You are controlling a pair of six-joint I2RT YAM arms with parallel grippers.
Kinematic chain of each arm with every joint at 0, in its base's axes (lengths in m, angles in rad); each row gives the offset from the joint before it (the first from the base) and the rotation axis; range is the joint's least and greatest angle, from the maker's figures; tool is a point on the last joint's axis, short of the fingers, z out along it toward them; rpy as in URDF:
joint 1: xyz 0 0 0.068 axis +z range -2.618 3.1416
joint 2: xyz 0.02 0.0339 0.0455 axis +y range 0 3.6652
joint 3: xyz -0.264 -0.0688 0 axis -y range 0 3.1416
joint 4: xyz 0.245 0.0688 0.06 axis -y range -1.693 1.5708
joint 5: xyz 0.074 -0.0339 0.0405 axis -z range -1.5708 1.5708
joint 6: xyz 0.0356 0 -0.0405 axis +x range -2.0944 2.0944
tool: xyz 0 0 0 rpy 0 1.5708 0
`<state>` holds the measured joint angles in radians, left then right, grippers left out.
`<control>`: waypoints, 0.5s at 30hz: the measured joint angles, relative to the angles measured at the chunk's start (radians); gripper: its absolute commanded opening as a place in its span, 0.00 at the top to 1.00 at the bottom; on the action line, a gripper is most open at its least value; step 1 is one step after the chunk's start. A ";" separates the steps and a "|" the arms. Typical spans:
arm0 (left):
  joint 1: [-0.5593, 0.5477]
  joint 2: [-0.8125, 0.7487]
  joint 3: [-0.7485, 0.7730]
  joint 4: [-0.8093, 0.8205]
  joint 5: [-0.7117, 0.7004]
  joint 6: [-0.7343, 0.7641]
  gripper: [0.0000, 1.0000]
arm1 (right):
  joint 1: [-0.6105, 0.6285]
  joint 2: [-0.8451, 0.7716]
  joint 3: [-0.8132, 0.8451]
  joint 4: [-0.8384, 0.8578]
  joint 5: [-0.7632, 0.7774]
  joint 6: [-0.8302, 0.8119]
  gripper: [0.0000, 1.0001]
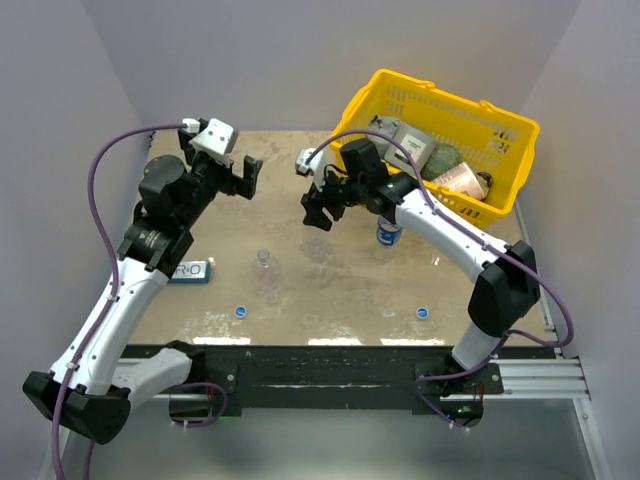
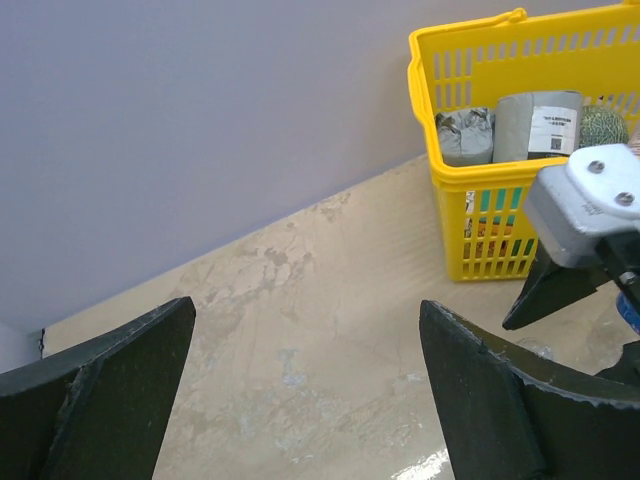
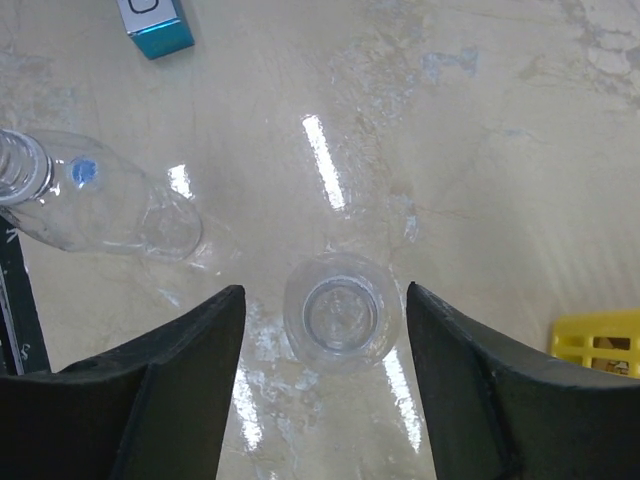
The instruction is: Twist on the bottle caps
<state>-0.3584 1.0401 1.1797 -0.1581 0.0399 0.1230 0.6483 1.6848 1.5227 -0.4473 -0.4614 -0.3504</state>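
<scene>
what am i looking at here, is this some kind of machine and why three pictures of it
It is a robot made of two white and black arms bolted to the near edge of a beige table. The big picture comes from a camera above and behind them. The other two come from a camera on each wrist, so the dark shapes at their bottom edge are that arm's own jaws.

On the table stand small clear plastic water bottles: an unlabelled one and a dark-blue-labelled one. The right wrist view looks straight down into another clear bottle. Two tiny round blue screw caps lie near the front, and a flat blue and white packet at the left. A yellow plastic basket of groceries sits at the far right.

The left gripper is open. Neither gripper holds anything.
</scene>
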 measured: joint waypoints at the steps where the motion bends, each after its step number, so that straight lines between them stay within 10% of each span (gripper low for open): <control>1: 0.000 0.000 0.000 0.000 0.004 -0.001 0.00 | 0.002 0.010 0.000 0.000 0.001 0.001 0.35; 9: 0.000 -0.002 -0.014 0.026 0.039 -0.008 0.00 | 0.006 0.031 -0.005 0.000 0.028 0.001 0.78; 15: 0.000 -0.002 -0.053 0.036 0.153 0.004 0.00 | 0.004 0.018 0.031 -0.066 0.025 -0.038 0.92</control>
<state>-0.3580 1.0386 1.1267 -0.1223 0.1928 0.1268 0.6521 1.7031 1.5539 -0.5133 -0.4362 -0.3885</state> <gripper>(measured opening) 0.996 0.326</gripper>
